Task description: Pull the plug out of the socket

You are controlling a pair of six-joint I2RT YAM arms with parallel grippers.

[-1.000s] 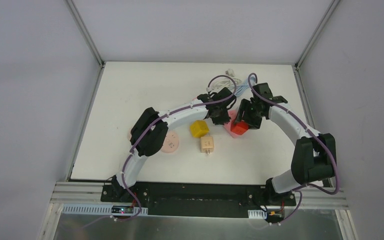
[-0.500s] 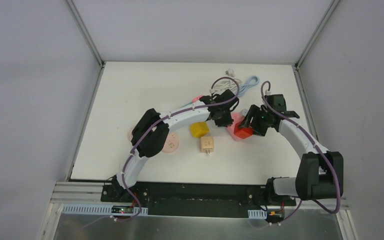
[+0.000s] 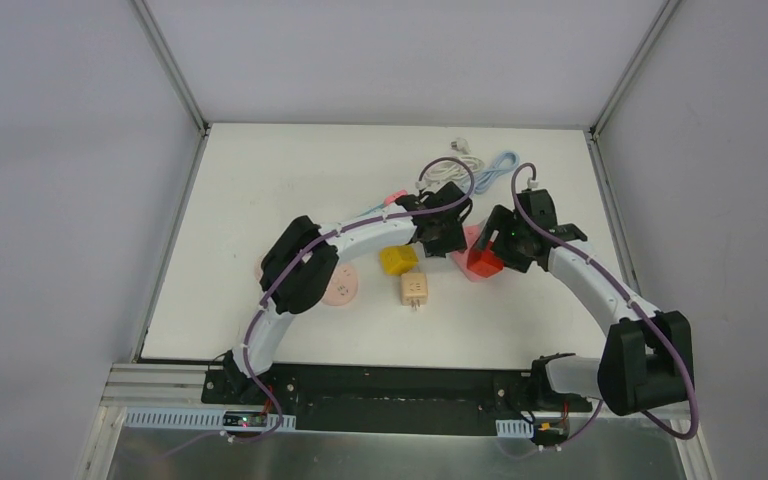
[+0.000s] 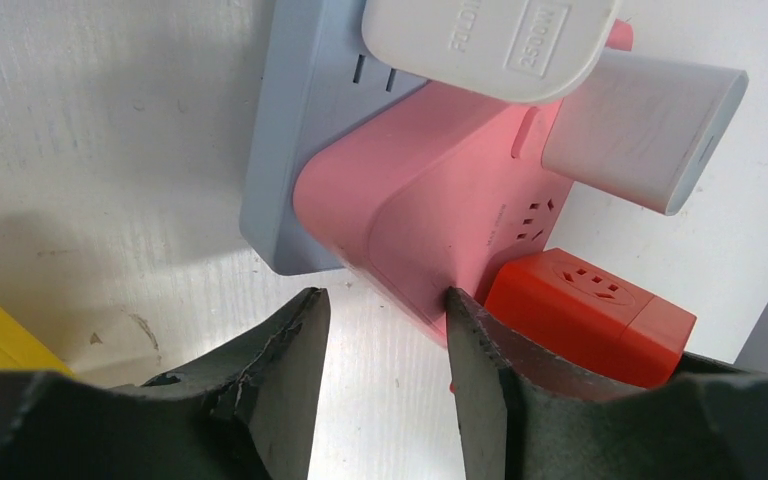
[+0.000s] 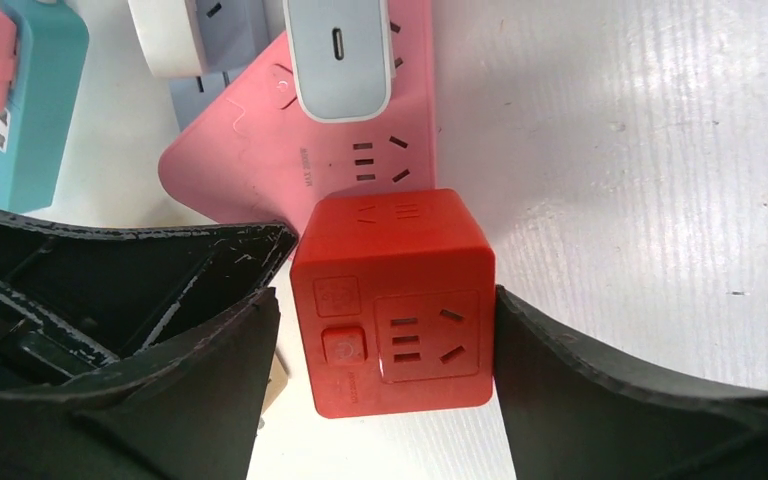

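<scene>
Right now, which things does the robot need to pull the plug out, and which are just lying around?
For the job: red cube plug, pink socket, left claw, right claw.

Just lying about: yellow cube, beige plug, round pink disc, cables, white charger.

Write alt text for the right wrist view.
A red cube socket is plugged into a pink power strip between the right gripper's open black fingers. Behind it the strip has a grey charger plugged in.
</scene>
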